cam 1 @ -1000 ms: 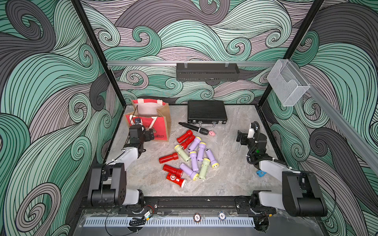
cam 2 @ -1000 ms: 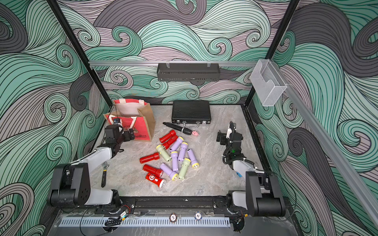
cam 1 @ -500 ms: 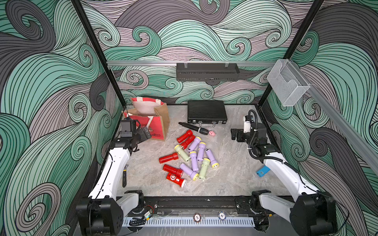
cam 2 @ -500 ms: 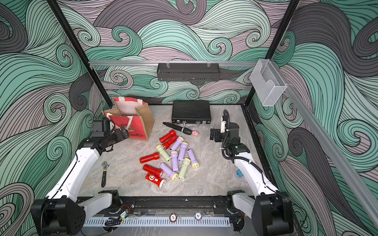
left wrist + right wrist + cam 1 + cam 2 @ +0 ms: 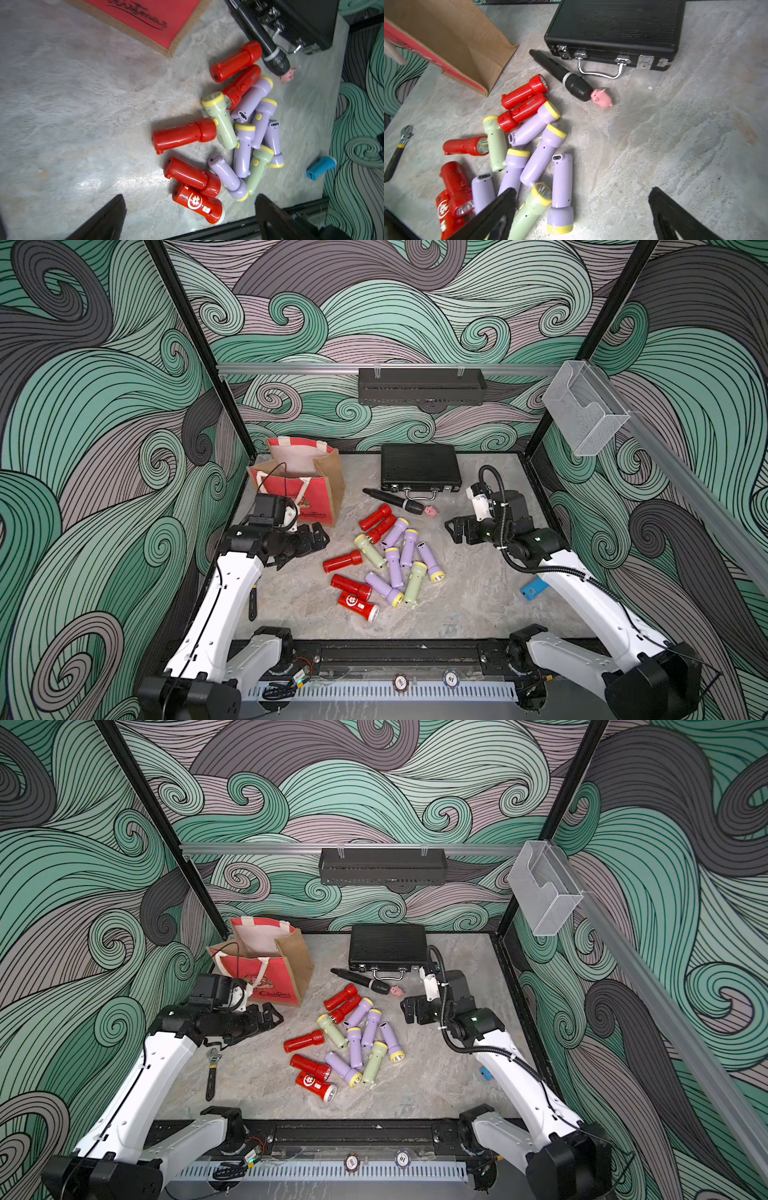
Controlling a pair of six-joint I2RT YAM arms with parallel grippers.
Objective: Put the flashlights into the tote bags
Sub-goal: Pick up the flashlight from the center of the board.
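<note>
Empty, jaws apart, the left tool (image 5: pixel 319 536) and right tool (image 5: pixel 453 529) hang either side of the flashlights (image 5: pixel 392 568) heaped on the counter (image 5: pixel 478 597), tote bag (image 5: pixel 299 493) far left; an outlying red flashlight (image 5: pixel 343 561), gripped across its barrel, looks easiest.

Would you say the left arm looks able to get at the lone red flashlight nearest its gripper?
Probably yes: the left gripper is open, only bare tabletop lies between it and the red flashlight, and nothing rests on it; a pale green flashlight just lies at its head.
</note>
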